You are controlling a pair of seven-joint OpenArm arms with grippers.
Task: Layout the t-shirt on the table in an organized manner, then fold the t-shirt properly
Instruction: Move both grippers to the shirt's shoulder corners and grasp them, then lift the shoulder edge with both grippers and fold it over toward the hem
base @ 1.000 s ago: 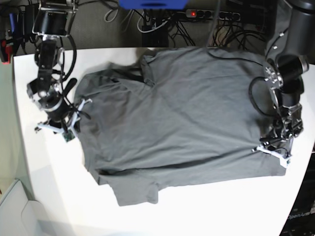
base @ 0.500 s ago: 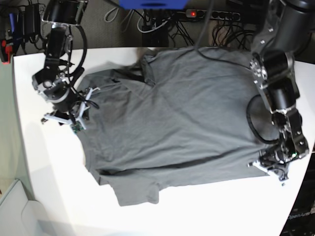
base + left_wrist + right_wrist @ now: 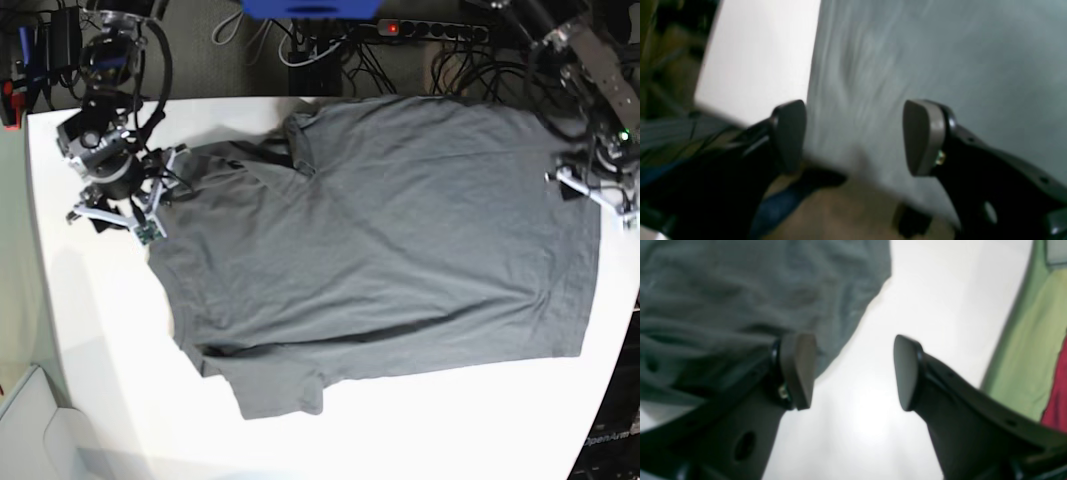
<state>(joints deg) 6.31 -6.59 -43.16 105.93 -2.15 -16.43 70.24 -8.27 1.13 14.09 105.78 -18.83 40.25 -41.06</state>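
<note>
- The t-shirt (image 3: 380,240) is seen spread across the white worktop (image 3: 100,330), collar side toward the right gripper, hem toward the left gripper.
- The left gripper (image 3: 853,136) is held spread above the hem edge; nothing is pinched between its pads, and grey cloth is seen below the gap.
- The right gripper (image 3: 853,373) is also held spread and empty; one pad sits over the cloth's edge, the other over bare worktop.
- The layout step is judged nearly done: the body lies fairly flat, but one sleeve (image 3: 275,385) is tucked and creased at the near side, and folds are bunched near the collar (image 3: 255,155).
- For a clean result, those bunched parts are best pulled out before any fold is begun.
- Each pinch is best taken right at a cloth edge, one layer only, so that the layer beneath is not dragged.
- Both edges are best drawn apart evenly, low over the worktop, so that the flat middle is not disturbed.
</note>
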